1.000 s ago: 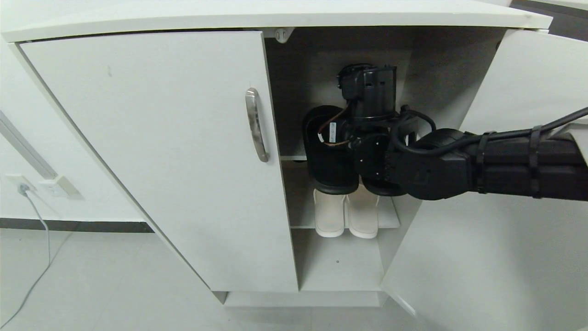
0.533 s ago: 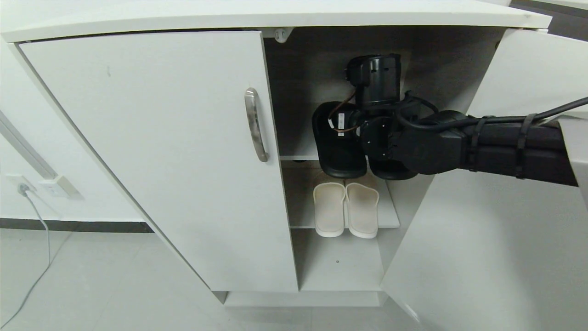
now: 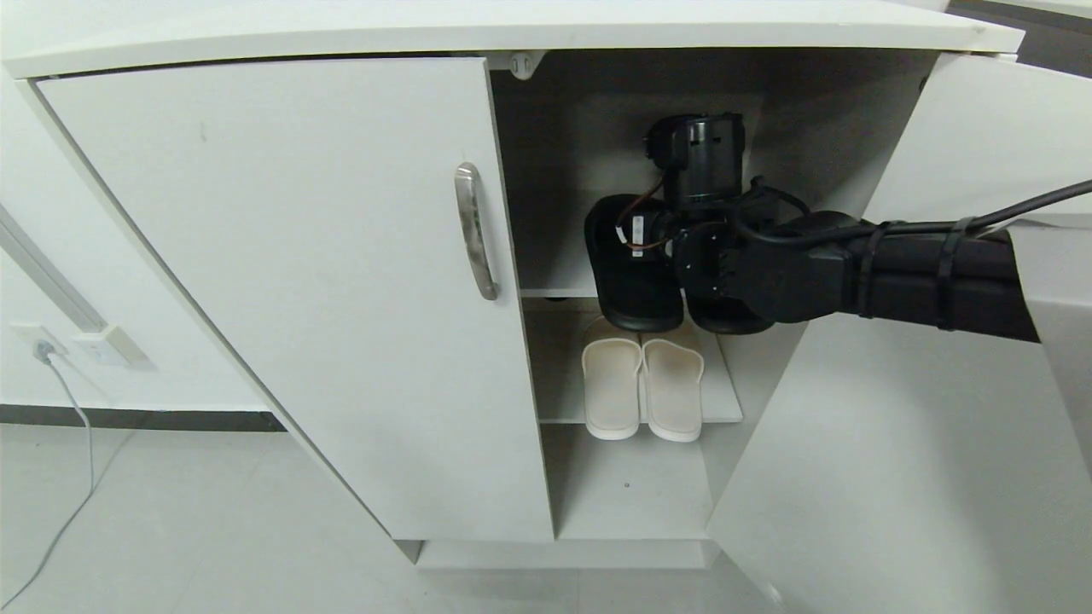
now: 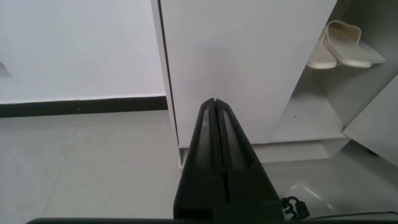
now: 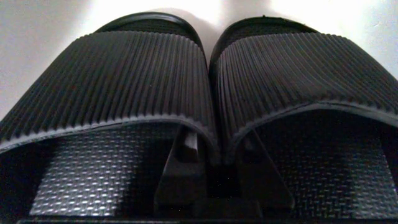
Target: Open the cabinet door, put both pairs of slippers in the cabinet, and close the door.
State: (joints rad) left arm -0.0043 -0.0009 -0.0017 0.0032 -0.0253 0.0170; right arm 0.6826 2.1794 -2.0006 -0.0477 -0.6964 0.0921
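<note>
Now the black slippers (image 3: 633,286) are being held, pinched by the closed jaws of the right gripper (image 5: 214,173), at the upper shelf (image 3: 542,292) inside the cabinet (image 3: 512,26), having been raised from in front of the white slippers (image 3: 641,388) on the shelf below; release is likely being neared. Empty, closed jaws are being kept on the left gripper (image 4: 214,121).

Right cabinet door (image 3: 964,145) open, cream slippers (image 3: 641,388) paired on a shelf (image 3: 563,375), black slippers (image 3: 636,290) pinched in right claw (image 5: 214,165) above them
</note>
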